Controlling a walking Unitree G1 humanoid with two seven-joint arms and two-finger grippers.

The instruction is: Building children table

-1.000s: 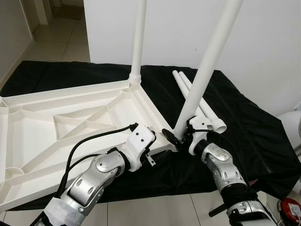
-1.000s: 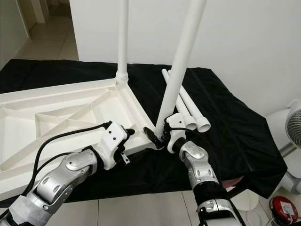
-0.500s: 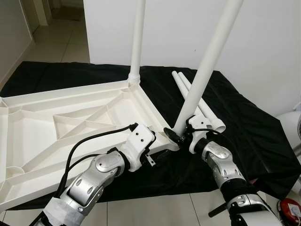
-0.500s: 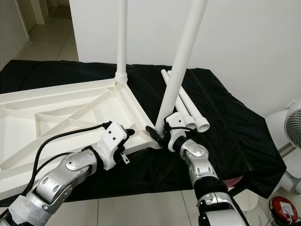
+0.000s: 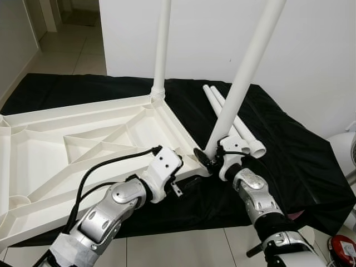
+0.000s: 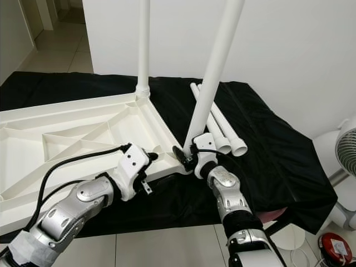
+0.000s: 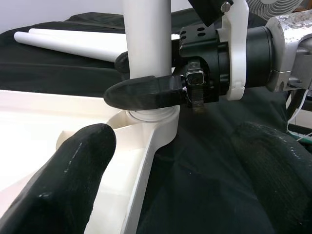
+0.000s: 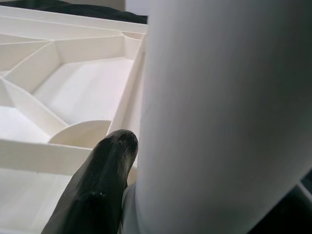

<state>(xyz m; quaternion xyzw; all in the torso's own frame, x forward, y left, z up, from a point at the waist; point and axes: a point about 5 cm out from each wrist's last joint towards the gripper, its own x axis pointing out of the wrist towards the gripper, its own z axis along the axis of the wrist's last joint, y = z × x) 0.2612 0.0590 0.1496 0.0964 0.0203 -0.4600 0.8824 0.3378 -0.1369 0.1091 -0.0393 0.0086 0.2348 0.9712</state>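
Black cloth (image 5: 289,144) underlies tabletop (image 5: 83,144); right hand (image 5: 210,160) clamps leg (image 5: 239,94) (tilted), left hand (image 5: 181,181) wide.

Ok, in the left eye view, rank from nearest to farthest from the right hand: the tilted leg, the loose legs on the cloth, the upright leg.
1. tilted leg, gripped in the right hand.
2. loose legs, just behind it on the black cloth.
3. upright leg, at the tabletop's far corner.

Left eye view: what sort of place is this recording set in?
Probably a room in a home, used as an assembly spot: pale floor tiles, a plain white wall, and a black cloth spread under an upturned white tabletop with its legs.
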